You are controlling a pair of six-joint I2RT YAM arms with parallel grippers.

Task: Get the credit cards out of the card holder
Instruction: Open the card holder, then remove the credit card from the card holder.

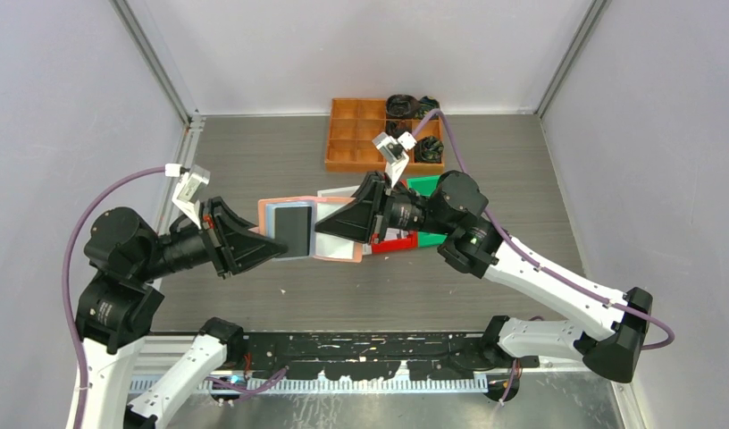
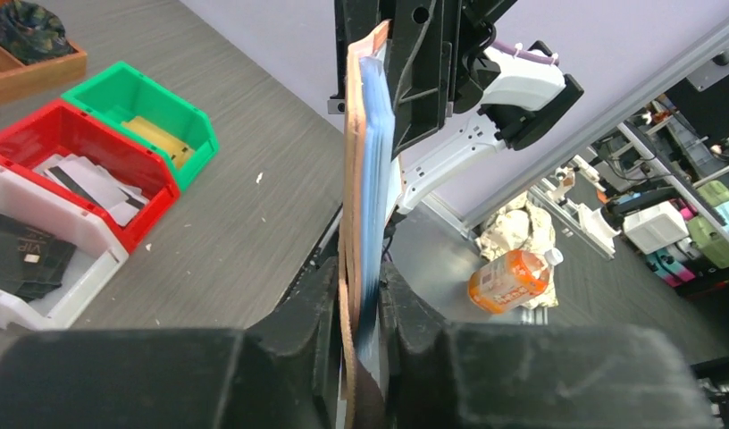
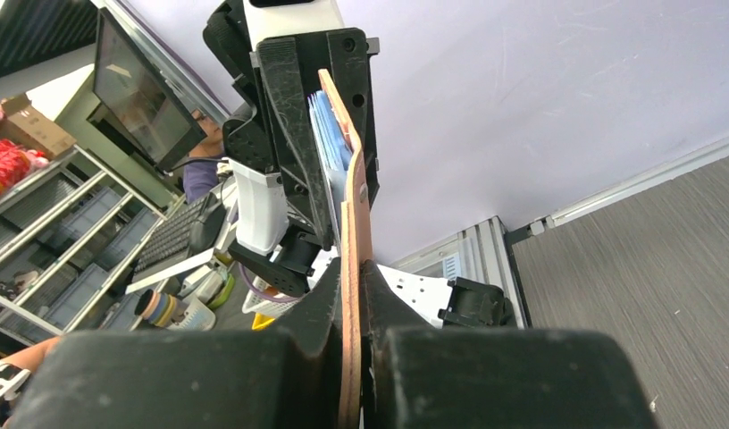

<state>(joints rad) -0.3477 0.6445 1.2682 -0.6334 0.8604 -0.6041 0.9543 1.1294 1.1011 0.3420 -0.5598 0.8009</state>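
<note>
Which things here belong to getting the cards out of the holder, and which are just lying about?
Part of the job:
card holder
dark card in its pocket
left gripper, still closing on the holder, and right gripper, clamped on it

Lying about:
orange compartment tray
green bin
red bin
white bin
orange bottle, off the table

Only legible text: "VIP", pale letters on the dark card (image 2: 20,255) lying in the white bin (image 2: 75,288). Label on the orange bottle (image 2: 508,279) is too blurred to read.
</note>
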